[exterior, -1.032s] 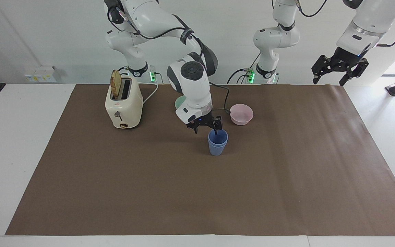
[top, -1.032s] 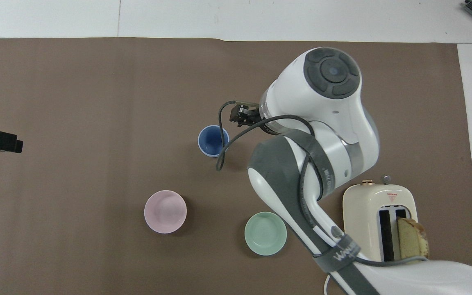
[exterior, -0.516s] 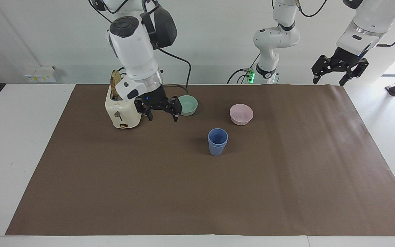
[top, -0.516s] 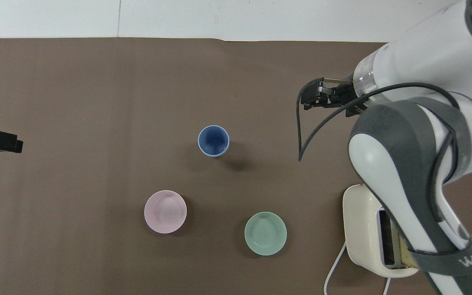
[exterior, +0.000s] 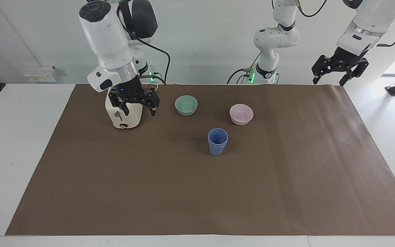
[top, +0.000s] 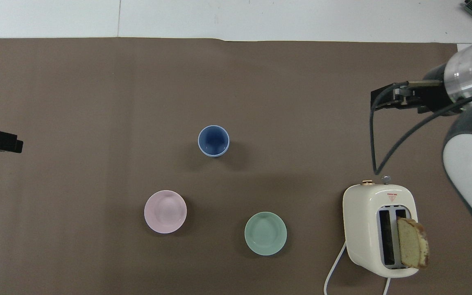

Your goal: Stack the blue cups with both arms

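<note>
As nested, two blue cups (exterior: 217, 141), two bowls (exterior: 186, 105)

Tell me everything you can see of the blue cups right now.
The blue cups are nested, one inside the other, standing upright with the open mouth up on the brown mat. Matte blue-grey, tapered, no handle; a double rim shows. They stand alone, farther from the robots than the pink bowl. Nothing touches them.

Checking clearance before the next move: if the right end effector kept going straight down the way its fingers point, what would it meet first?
Probably the brown mat: in the facing view the right end effector, open, seems to hang over the toaster, but the overhead view shows it clear of the toaster.
</note>
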